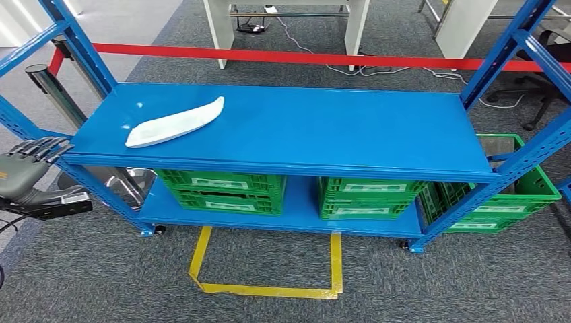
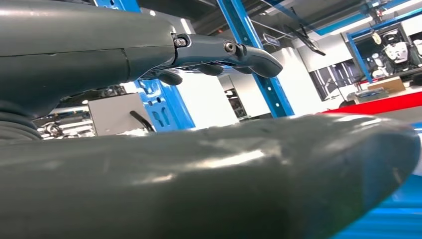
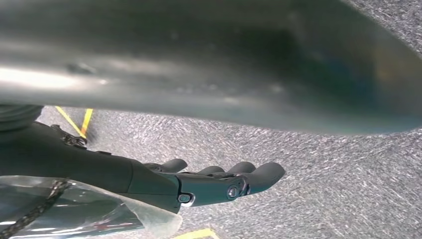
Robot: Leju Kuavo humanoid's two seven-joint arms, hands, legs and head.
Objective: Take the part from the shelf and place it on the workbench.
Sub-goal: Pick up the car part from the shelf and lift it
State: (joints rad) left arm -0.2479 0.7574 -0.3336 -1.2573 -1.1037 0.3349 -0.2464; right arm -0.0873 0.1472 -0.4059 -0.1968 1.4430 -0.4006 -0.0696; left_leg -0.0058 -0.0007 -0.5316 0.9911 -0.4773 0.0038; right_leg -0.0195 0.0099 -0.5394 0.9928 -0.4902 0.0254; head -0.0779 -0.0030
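Note:
A long white curved part [image 1: 176, 122] lies on the left half of the blue shelf's top board [image 1: 323, 128]. My left hand [image 1: 30, 161] is raised at the picture's left edge, below and to the left of the shelf corner, well apart from the part. Its fingers [image 2: 224, 52] are stretched out away from the thumb [image 2: 249, 169] with nothing between them. My right hand [image 3: 214, 181] hangs over the grey carpet, fingers extended and holding nothing.
Blue uprights [image 1: 81, 47] stand at the shelf corners. Green crates [image 1: 225, 192] fill the lower board, and another green crate [image 1: 515, 185] stands at the right. Yellow tape [image 1: 266, 289] marks a square on the carpet in front. A red barrier band [image 1: 289, 57] runs behind.

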